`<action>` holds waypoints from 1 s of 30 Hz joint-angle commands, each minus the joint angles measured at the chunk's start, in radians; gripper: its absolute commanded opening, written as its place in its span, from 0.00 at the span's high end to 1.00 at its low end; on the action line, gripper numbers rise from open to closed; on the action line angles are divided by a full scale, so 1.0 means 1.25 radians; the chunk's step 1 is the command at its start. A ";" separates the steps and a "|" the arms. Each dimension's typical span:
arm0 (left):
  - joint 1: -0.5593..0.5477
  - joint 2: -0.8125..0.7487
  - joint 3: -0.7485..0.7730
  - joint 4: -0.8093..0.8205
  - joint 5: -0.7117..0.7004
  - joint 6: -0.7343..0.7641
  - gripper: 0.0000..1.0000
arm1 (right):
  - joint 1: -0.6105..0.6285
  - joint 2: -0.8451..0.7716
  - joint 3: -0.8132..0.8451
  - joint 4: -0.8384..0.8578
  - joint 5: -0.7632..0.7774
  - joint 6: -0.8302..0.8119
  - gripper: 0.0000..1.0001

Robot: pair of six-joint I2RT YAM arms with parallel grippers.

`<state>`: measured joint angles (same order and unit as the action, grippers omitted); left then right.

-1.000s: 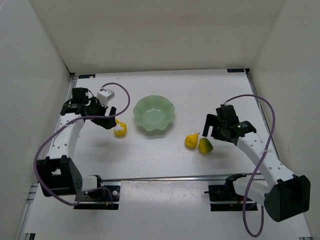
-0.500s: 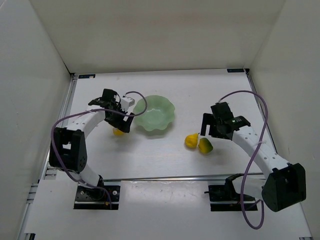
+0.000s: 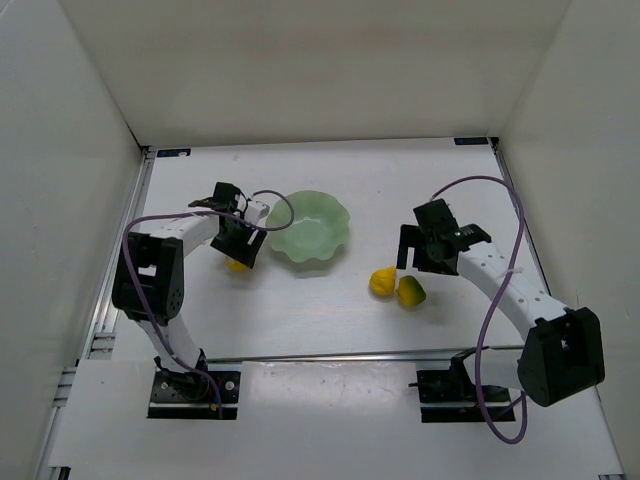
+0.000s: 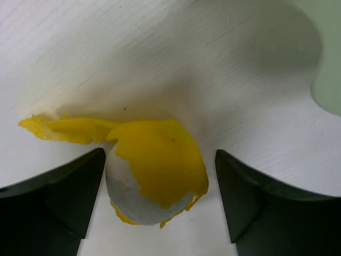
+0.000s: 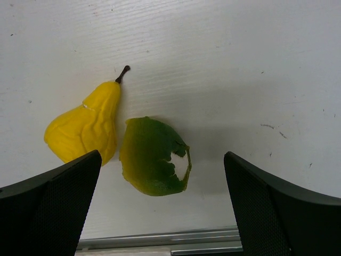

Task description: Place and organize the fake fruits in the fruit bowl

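**Inspector:** White table carries the pale green fruit bowl near its middle, with nothing in it. Arms?

**Assistant:** Left gripper straddles the yellow-and-white lumpy fruit, just beside the bowl toward the table's left edge. Its jaws stand apart and nothing is clamped. Right gripper hangs wide open and empty over the pear and green oval fruit, which lie side by side toward the right edge.

**Inspector:** Risks?

**Assistant:** An off-centre pinch could squirt the lumpy fruit out. The right jaws could nudge the pear or catch both fruits.
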<state>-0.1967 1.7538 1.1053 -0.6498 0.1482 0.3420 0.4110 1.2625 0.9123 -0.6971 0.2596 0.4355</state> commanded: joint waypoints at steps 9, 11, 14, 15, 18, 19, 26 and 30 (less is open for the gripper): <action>-0.011 -0.155 0.036 -0.070 0.018 0.014 0.61 | 0.004 0.012 0.059 0.003 0.005 -0.017 0.00; -0.011 -0.155 0.085 -0.111 0.025 0.014 0.72 | 0.004 0.012 0.059 0.003 -0.003 -0.017 0.00; -0.045 -0.166 0.159 -0.150 0.032 0.014 0.71 | 0.004 0.003 0.059 -0.004 -0.030 -0.033 0.00; -0.057 -0.166 0.177 -0.150 0.032 0.014 0.68 | 0.004 0.002 0.051 -0.004 -0.043 -0.040 0.00; -0.127 -0.127 0.268 -0.150 0.054 0.021 0.61 | 0.004 0.002 0.030 -0.004 -0.113 -0.060 0.00; -0.163 -0.105 0.294 -0.150 0.063 0.021 0.59 | 0.004 0.002 0.030 -0.004 -0.124 -0.060 0.00; -0.265 0.133 0.538 -0.158 0.060 -0.016 0.35 | 0.004 0.029 -0.022 -0.004 -0.111 -0.002 0.00; -0.280 0.164 0.547 -0.166 0.052 -0.016 0.20 | 0.004 0.029 -0.041 -0.004 -0.118 0.012 0.00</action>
<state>-0.5426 1.9751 1.7653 -0.8162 0.2199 0.3313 0.4129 1.3003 0.8719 -0.7013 0.1303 0.4294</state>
